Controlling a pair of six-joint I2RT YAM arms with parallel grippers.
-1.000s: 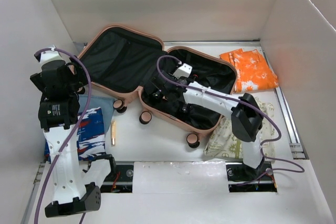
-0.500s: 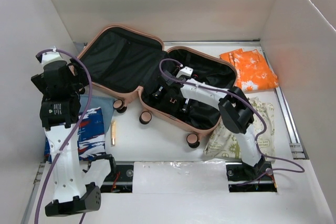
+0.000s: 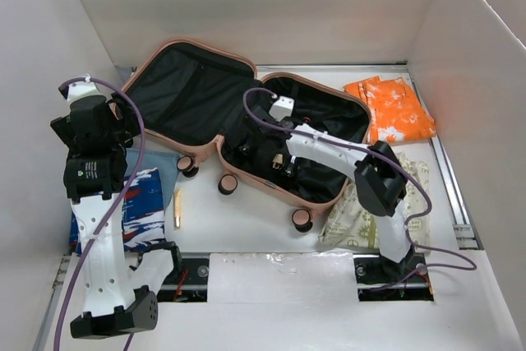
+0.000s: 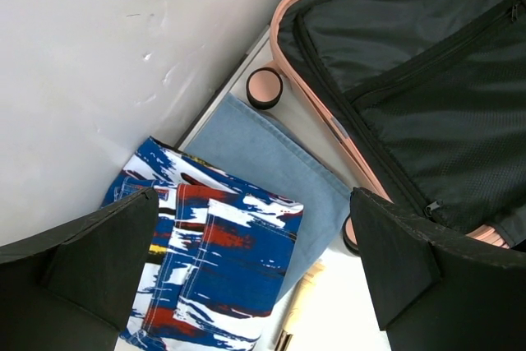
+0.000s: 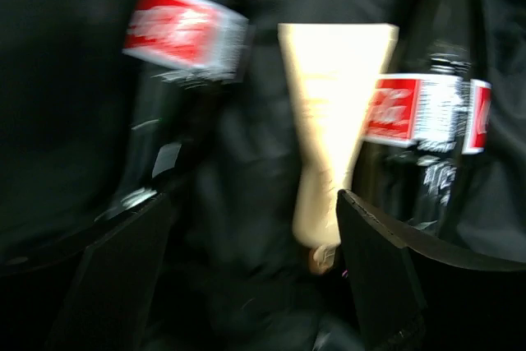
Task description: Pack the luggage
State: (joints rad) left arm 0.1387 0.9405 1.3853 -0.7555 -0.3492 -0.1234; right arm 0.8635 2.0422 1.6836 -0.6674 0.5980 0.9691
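Luggage [image 3: 197, 100]: open flat, far-middle part of table [image 3: 246, 219].
Right gripper [image 5: 255, 281]: jaws wide, inside right half, over cream tube [image 5: 333, 121] between cola bottles [image 5: 185, 30].
Left gripper [image 4: 246, 273]: wide, empty, above patterned cloth [image 4: 205, 244].

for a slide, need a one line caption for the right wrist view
Open right end effector over a cream tube between a red-labelled bottle and a second bottle, inside the luggage

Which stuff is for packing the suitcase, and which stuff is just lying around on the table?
For the job: luggage, with cream tube and two cola bottles inside.
Lying around, unpacked: orange cloth, blue patterned cloth, light blue denim, flowery cloth, small gold tube.
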